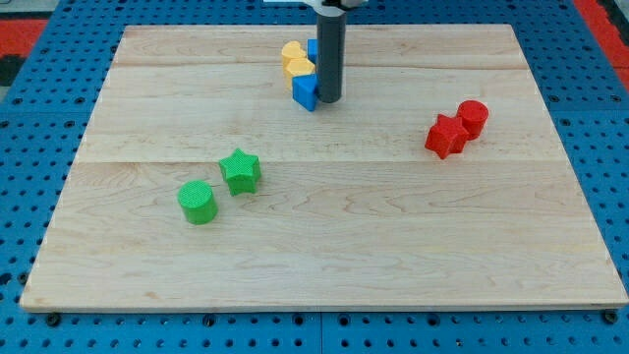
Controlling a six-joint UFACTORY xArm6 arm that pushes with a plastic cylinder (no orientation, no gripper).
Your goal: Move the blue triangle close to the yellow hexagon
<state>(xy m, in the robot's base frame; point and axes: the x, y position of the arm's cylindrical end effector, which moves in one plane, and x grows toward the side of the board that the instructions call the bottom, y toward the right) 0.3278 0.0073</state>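
A: What's the surface?
B: Pale wooden board [324, 226] on blue pegboard [29, 118].
A: Counts?
B: Two green, two red, two yellow, two blue.
A: Blue triangle block [305, 92]?
B: Near the top edge, touching the yellow hexagon block [299, 68] and my tip [328, 100].

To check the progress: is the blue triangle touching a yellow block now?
Yes, the blue triangle sits right against the lower yellow block, with my tip at its right.

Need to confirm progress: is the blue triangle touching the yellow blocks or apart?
Touching: blue triangle sits against the lower yellow block, no gap visible. My tip is at its right side.
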